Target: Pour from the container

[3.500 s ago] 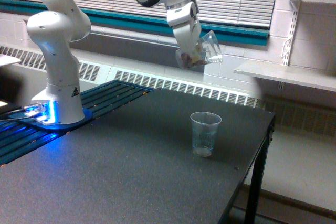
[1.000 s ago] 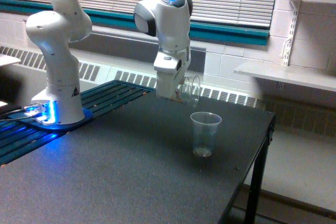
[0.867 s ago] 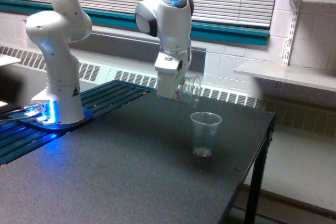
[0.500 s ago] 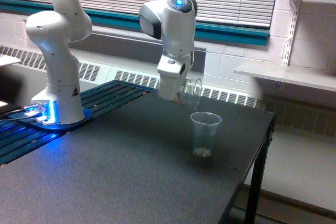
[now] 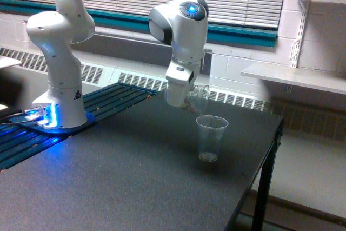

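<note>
The gripper (image 5: pixel 184 100) is clamping the container (image 5: pixel 198 96), holding it tipped on its side in the air, mouth facing the exterior view's right. It is hanging just above and slightly left of the drinking cup (image 5: pixel 211 138), which is standing upright on the bench (image 5: pixel 108 177); this placement is judged to be lining the mouth over the cup's rim for pouring.
</note>
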Tool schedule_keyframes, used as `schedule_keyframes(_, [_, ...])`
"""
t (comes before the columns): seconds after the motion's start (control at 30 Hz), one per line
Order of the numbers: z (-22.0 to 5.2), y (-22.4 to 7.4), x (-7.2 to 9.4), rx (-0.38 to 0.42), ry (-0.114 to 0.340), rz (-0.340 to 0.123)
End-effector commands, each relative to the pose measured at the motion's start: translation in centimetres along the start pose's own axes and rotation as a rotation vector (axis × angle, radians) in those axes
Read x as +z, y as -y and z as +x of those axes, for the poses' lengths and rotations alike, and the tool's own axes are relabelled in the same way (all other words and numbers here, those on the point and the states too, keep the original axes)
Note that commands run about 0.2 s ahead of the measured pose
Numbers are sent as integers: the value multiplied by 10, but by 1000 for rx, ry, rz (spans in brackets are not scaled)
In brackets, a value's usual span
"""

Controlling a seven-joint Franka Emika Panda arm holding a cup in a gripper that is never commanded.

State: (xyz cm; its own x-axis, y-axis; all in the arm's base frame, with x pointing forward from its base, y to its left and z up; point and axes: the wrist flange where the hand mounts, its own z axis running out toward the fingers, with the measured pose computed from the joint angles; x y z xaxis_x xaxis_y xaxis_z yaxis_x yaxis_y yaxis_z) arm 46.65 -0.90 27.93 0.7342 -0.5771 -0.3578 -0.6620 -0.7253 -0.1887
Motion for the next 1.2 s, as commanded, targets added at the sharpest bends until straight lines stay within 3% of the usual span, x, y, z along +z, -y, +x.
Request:
schedule_keyframes(0.03, [4, 4, -4, 24, 18, -5])
schedule_keyframes(1.2, [6, 14, -10, 21, 107, -31])
